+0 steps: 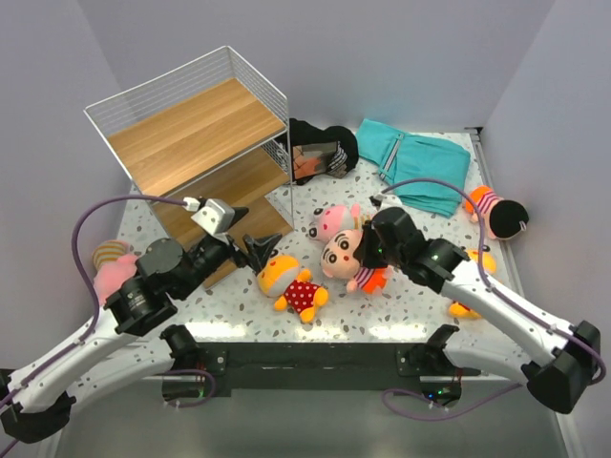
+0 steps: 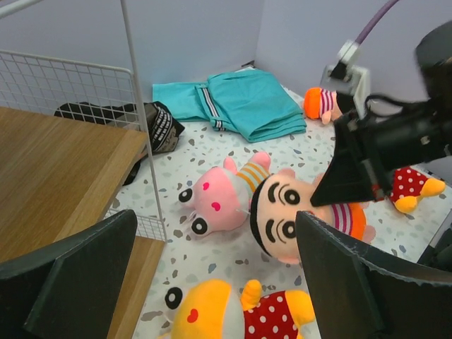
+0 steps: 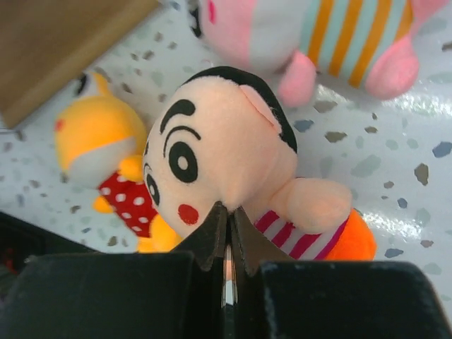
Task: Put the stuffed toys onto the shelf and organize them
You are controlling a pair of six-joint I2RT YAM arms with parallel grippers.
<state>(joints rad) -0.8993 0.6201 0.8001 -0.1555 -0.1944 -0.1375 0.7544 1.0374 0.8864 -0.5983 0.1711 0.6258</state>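
Note:
The shelf (image 1: 191, 129) stands at the back left, with wooden boards and white wire sides. My right gripper (image 1: 368, 250) is shut, pinching the cheek of a boy doll (image 1: 342, 256) with black hair, a striped shirt and orange shorts; the right wrist view shows the pinch (image 3: 227, 210) on the doll (image 3: 212, 141). My left gripper (image 1: 254, 250) is open and empty just left of a yellow toy in a red polka-dot outfit (image 1: 289, 283), hovering above it in the left wrist view (image 2: 215, 236). A pink toy (image 1: 334, 220) lies behind the boy doll.
A folded teal cloth (image 1: 420, 164) and a black bundle (image 1: 320, 153) lie at the back. More toys lie at the far right (image 1: 496, 212), under my right arm (image 1: 482, 262), and at the left edge (image 1: 110, 267). The shelf's wire post (image 2: 145, 141) is close to my left gripper.

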